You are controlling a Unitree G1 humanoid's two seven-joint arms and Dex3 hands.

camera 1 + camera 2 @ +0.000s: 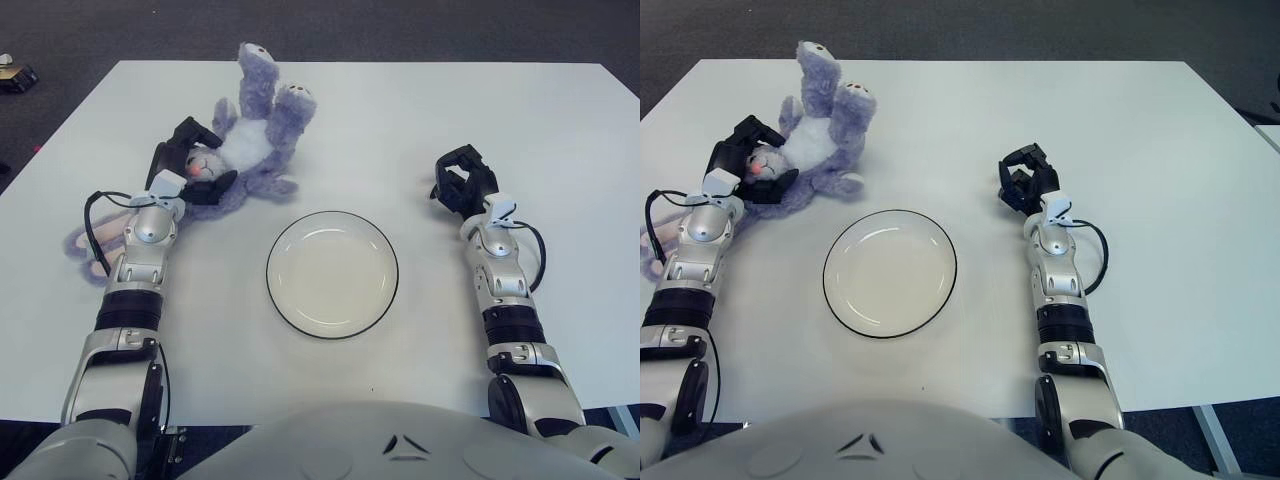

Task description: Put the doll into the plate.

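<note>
Robot torso fills the near edge, both forearms reaching out over the white table [420,110]. Landmark is the plate [332,273]: white, dark rim, nothing in it, sitting on the table just ahead of the torso, roughly centred between the arms. Right hand [461,184] shows to the right of the plate and a bit farther out, well apart from it; fingers curled in, holding nothing. Left hand [188,168] is to the left of the plate and farther out, fingers wrapped around the head end of the doll [250,140], dark fingers on either side of its face. The doll is a purple-grey plush with a white belly, lying on its back beyond and left of the plate, not touching the rim; its near paw comes closest to the plate's far-left edge. Two legs stick up and away from the plate toward the table's far side. A long plush tail or ear trails back left of the left forearm, well left of the plate. Dark carpet floor [400,25] lies beyond the table's far edge.
</note>
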